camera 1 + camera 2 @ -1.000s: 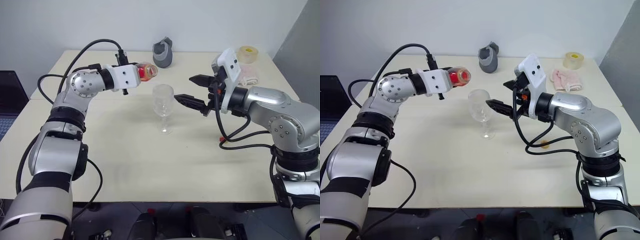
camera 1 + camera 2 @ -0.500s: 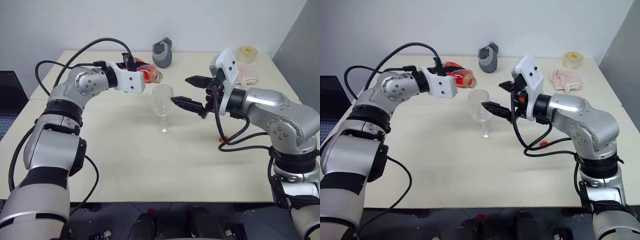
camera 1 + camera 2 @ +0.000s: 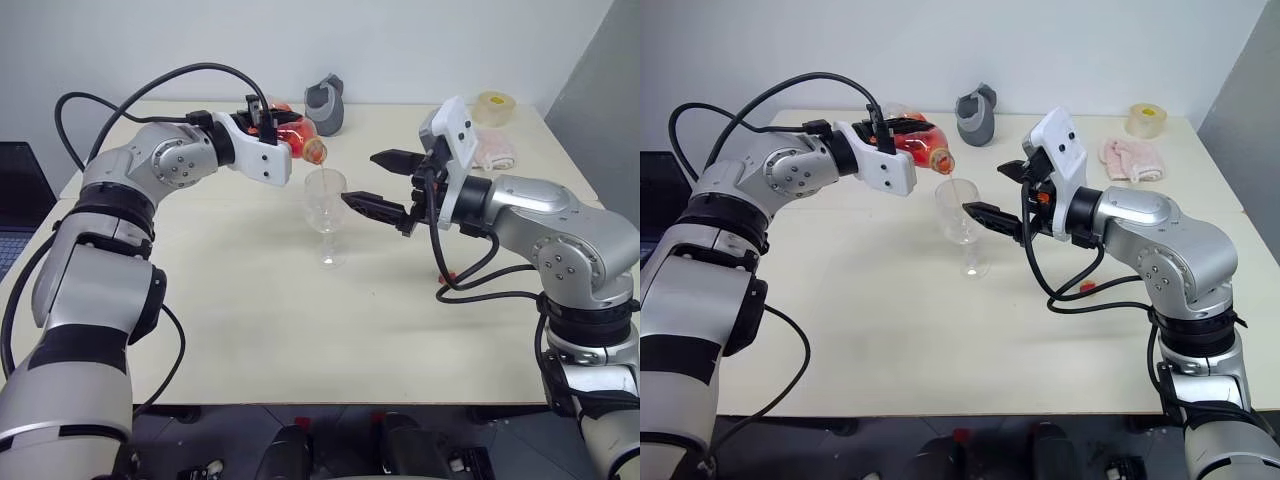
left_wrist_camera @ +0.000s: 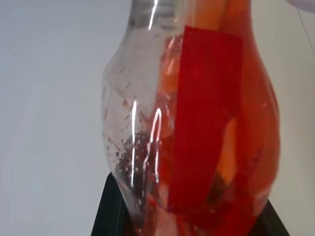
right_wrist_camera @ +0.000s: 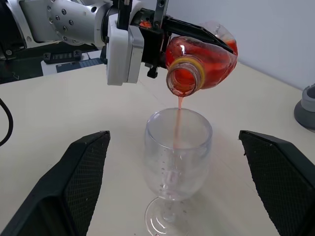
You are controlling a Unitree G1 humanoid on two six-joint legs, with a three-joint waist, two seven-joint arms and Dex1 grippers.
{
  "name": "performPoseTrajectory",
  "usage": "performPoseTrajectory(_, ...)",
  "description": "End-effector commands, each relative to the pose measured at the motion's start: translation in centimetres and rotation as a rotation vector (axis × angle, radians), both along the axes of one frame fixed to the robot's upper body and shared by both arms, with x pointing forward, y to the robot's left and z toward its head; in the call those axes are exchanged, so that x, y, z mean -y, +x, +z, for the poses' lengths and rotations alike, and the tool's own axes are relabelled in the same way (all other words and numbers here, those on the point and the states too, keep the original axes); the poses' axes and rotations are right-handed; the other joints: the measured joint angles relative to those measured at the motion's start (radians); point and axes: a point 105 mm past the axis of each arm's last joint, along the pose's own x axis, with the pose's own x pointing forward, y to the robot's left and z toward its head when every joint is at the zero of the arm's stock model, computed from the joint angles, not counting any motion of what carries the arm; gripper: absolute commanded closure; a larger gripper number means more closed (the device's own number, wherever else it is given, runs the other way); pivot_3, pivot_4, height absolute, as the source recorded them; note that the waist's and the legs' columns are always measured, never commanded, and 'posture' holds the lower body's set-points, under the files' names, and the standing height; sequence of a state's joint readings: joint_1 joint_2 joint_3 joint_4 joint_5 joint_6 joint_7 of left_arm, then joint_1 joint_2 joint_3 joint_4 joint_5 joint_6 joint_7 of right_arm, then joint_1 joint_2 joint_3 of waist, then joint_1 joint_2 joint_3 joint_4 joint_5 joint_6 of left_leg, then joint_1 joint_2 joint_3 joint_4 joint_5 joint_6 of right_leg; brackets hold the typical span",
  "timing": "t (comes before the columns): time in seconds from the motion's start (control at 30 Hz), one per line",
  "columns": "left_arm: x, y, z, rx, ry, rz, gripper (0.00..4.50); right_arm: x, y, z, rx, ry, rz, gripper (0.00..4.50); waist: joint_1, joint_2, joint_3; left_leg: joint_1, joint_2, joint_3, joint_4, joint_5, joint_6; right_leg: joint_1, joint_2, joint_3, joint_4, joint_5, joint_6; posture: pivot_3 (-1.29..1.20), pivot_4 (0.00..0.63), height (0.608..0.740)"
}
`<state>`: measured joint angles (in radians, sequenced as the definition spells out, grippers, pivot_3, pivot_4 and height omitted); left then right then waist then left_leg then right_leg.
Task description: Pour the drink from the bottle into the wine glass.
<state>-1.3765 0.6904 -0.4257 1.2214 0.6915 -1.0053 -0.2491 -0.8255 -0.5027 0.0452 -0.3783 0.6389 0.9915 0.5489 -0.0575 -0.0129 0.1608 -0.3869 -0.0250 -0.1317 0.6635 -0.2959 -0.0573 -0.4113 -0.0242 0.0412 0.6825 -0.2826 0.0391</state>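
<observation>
My left gripper is shut on the bottle, a small clear plastic bottle with a red label. The bottle is tipped, its open mouth just above the rim of the wine glass. A thin stream of the red drink falls into the bowl, and more drink is still in the bottle. The clear stemmed glass stands upright mid-table. My right gripper is open, level with the bowl on its right; its fingers flank the glass with room on both sides.
A grey jug stands at the back of the table behind the bottle. A tape roll and a pink cloth lie at the back right. A small red object lies under my right arm's cable. A dark laptop is at the far left.
My left wrist has rolled and the bottle has gone from level to mouth-down over the glass; the drink has started to flow. The right gripper holds its place beside the glass.
</observation>
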Motion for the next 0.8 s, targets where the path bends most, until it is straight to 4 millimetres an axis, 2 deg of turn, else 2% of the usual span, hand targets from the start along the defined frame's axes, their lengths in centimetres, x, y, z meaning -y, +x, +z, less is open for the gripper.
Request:
performPoseTrajectory(0.03,-0.18,-0.33,2.99,0.093,-0.027,-0.003,3.56,-0.12,-0.58,0.97,0.06,0.009,0.015,0.0,0.0,0.0,0.0,0.0,0.0,0.0,0.0,0.0,0.0,0.0,0.0,0.0,0.0,0.0,0.0,0.0,0.15,0.74)
performPoseTrajectory(0.8,-0.83,-0.14,3.24,0.12,-0.002,0.026,3.56,-0.39,-0.63,1.04,0.071,0.005,0.032,0.0,0.0,0.0,0.0,-0.001,0.0,0.0,0.0,0.0,0.0,0.0,0.0,0.0,0.0,0.0,0.0,0.0,0.15,0.74)
